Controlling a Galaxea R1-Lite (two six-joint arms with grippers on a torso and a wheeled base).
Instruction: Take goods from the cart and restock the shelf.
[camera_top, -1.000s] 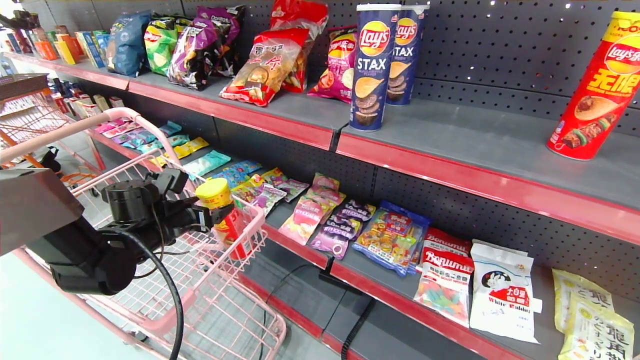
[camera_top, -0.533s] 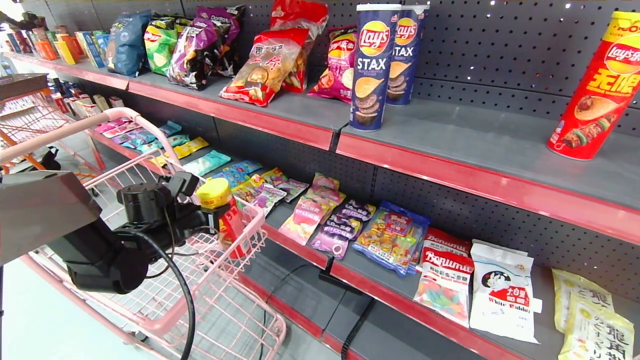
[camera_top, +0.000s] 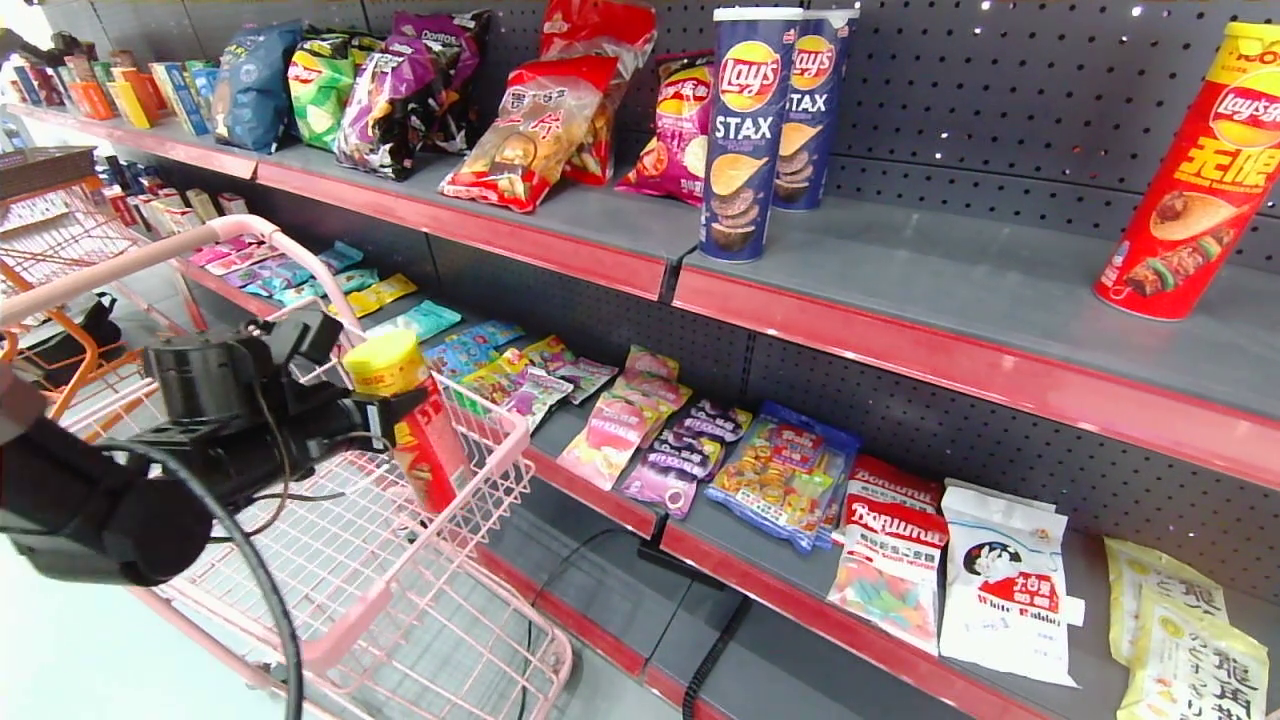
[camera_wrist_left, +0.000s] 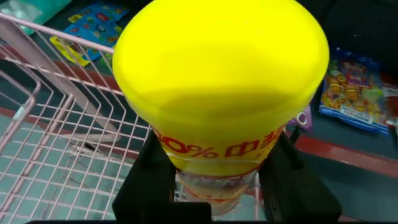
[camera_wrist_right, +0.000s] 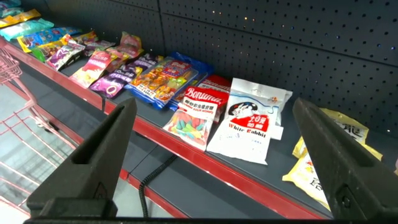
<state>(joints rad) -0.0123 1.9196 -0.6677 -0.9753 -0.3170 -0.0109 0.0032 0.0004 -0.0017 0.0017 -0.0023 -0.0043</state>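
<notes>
The left gripper (camera_top: 392, 425) clamps its fingers (camera_wrist_left: 149, 183) on the sides of a red chip canister (camera_top: 415, 440) just below its yellow lid (camera_wrist_left: 221, 81). The canister is upright at the front corner of the pink wire cart (camera_top: 505, 440), with its lid above the cart rim. Whether its base is clear of the cart floor cannot be determined. The right gripper (camera_wrist_right: 214, 112) has its jaws spread wide with nothing between them. It faces the lower shelf (camera_wrist_right: 205, 165) beyond the cart, where candy bags (camera_top: 780, 470) lie flat. Above and beyond the cart, the upper shelf (camera_top: 900, 270) carries two blue chip canisters (camera_top: 748, 130) and, well apart from them on the side away from the cart, a matching red chip canister (camera_top: 1190, 180), with bare shelf between. Task status, as a judgement: pick-up from the cart is accomplished or nearly so. Transfer to the upper shelf, placement in the bare stretch and release are not yet done.
</notes>
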